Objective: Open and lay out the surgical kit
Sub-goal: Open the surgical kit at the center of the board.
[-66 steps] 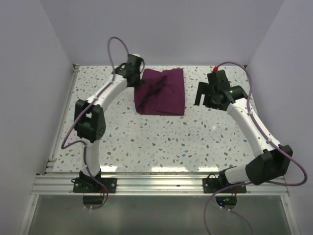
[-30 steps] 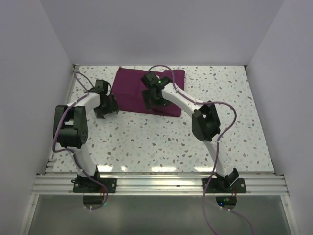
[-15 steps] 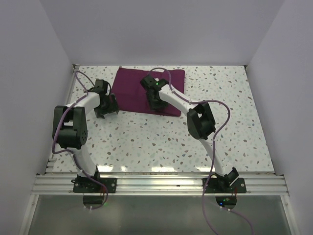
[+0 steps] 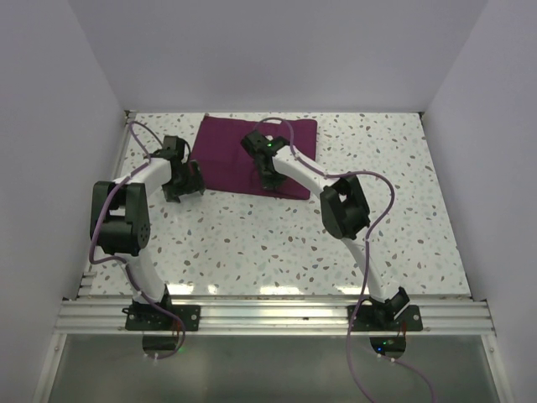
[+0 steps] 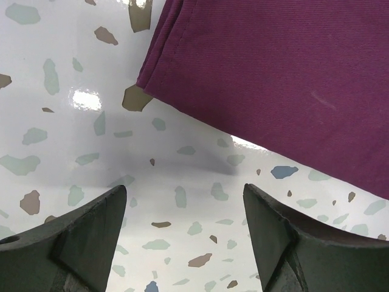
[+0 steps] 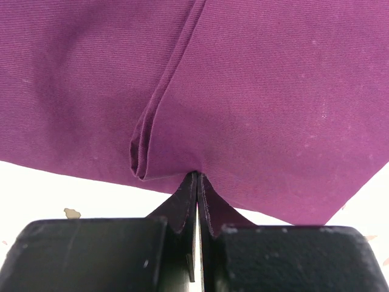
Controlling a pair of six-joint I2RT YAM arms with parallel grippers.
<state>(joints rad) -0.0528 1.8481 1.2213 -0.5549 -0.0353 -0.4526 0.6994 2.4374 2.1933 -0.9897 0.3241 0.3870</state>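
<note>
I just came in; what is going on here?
Two robot arms are working on a dark purple cloth wrap at the far side of the table. The right pincer is shut on the wrap's near edge, beside a fold. The left pincer is open above the table, just off the wrap's near left corner. The wrap is partly opened.

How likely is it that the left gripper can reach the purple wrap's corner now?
Probably yes: the left gripper is open just short of the wrap, near its corner, only bare table between.
</note>
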